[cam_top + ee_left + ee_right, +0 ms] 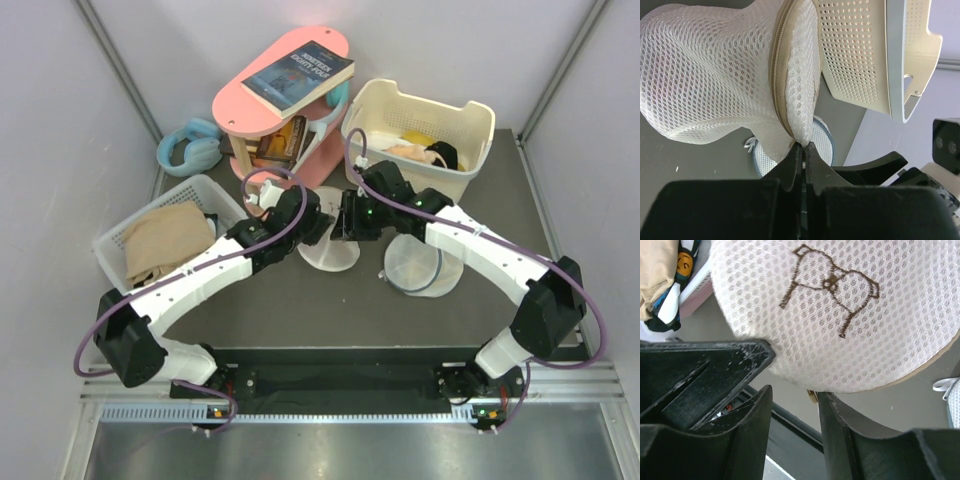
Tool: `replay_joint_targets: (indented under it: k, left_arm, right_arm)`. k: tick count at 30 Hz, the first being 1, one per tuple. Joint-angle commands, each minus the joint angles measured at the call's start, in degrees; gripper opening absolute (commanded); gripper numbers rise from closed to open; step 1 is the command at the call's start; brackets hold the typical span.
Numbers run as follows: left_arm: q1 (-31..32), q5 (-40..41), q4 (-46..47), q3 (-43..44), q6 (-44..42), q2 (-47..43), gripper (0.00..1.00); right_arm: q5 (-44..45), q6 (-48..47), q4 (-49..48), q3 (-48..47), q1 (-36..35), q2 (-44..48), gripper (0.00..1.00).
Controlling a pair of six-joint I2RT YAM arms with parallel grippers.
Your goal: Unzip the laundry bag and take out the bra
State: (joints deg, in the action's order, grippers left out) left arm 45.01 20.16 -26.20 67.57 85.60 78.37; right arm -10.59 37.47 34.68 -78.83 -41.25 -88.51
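Laundry bag [715, 75] is seemingly pinched by left tool [804, 146].

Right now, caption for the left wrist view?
Left fingers pinch the laundry bag beside its zipper, cream basket behind.

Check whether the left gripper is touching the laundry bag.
Touching. The left wrist view shows the left gripper shut, with its fingertips pinching a fold of mesh at the edge of the laundry bag.
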Motion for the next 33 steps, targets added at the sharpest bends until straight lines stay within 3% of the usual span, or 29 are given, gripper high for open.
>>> replay_joint_targets:
  k: [1,11,18,26,33]
  left_arm:
    - [1.0,1.5,2.4,2.1,2.0,-3.0,0.00]
    - [1.1,1.0,4.6,-0.7,0.7,-4.8,0.00]
    - [-1.4,1.2,6.0,-4.5,-5.2,-7.3,0.00]
    - [-9.8,-14.2,12.2,-6.4,-14.3,-5.8,0.00]
    - [-11.1,-31.0,21.1,-1.1,-25.1,5.8,0.00]
  right_arm:
    - [2.1,1.3,-2.5,0.7,-0.9,1.4,0.40]
    - [4.6,0.1,-2.2,1.7,-0.8,3.0,0.00]
    - [6.2,-1.5,-1.0,4.8,0.5,6.3,0.00]
    - [3.8,-3.4,-3.3,11.4,6.9,10.1,0.00]
    - [1.7,-4.9,-2.8,9.7,7.0,11.4,0.00]
